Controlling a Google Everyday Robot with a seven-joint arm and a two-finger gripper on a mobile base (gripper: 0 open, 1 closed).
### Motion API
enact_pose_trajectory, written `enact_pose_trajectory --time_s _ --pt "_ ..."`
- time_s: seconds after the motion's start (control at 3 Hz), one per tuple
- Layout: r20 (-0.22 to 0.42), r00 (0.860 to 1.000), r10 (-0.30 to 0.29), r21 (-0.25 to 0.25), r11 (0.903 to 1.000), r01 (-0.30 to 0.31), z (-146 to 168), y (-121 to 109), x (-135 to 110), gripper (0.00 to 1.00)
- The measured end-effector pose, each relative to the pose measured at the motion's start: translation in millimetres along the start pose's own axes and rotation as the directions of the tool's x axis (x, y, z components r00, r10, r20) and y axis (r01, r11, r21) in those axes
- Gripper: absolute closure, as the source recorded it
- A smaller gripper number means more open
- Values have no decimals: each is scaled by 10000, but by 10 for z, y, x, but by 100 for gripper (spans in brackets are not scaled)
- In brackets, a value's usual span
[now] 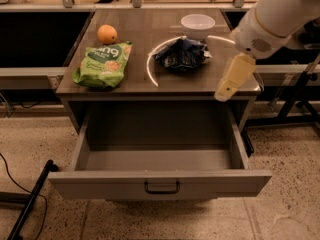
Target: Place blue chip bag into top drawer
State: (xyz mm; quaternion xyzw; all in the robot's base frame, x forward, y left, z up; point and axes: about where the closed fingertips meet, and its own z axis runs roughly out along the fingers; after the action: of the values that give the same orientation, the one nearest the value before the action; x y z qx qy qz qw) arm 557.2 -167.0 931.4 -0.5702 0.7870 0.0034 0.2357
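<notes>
From where I stand, the top drawer [100, 184] is pulled well out of the grey cabinet, its flat front panel towards me and the dark pull handle [162, 187] centred on it. The blue chip bag [182, 55] is not in it: it lies crumpled on the cabinet top [135, 86], right of the middle, just in front of a white bowl [197, 24] near the back edge. A thin bright arc of reflected light [149, 66] curves round the bag's left side.

On the left half of the top, a green snack bag [103, 64] lies flat, with an orange [107, 34] just behind it.

The robot's white arm [280, 14] reaches in from the upper right. Its gripper [227, 88], cream-yellow, hangs tilted down and to the left over the front right corner of the cabinet top, to the right of the chip bag and apart from it, above the drawer's right side. Seen edge-on like this, I cannot tell whether it is open or closed; the bag rests on the top, not in its hold.

On the speckled floor at lower left, a black pole [30, 204] lies slanting beside a thin dark cable [10, 176].
</notes>
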Motion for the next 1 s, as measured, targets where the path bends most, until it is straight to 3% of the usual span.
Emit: enact_pose_trajectory --time_s 0.67,1.0 --pt "667 9945 -811 510 9957 778 441 -511 -428 0" --pt "745 9942 -770 731 9947 716 712 -695 -557 0"
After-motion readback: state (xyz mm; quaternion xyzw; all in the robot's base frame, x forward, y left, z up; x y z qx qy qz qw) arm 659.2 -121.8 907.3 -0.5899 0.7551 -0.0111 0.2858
